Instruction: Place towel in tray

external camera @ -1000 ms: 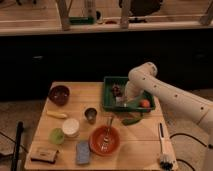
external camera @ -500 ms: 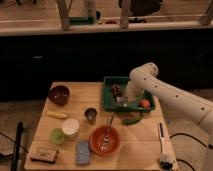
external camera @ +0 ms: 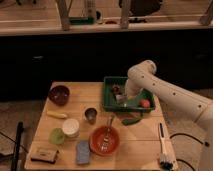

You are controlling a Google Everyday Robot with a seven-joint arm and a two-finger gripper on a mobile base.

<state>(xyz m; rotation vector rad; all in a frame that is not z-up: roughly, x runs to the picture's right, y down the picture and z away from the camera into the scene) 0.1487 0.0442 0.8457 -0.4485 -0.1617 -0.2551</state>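
Gripper (external camera: 121,98) is above the green tray (external camera: 111,106), at its left half, with the arm reaching in from the right. Whether it is gripping or has let go, I cannot tell. A greyish bundle (external camera: 117,90) lies below its tip inside the tray. I take it for the towel, though it is too murky to be sure. Risks as I judge them:

- If the cloth is not free when I lift, it comes up with me and could drape over the tray wall or fall onto the table (external camera: 145,147).
- A loose fold could snag and drag the tray.
- The orange-red piece (external camera: 145,103) sits in the tray's right corner, near my forearm. A sideways withdrawal could knock it out toward the green item (external camera: 132,120) lying just outside the front wall.

A straight vertical exit looks safest.
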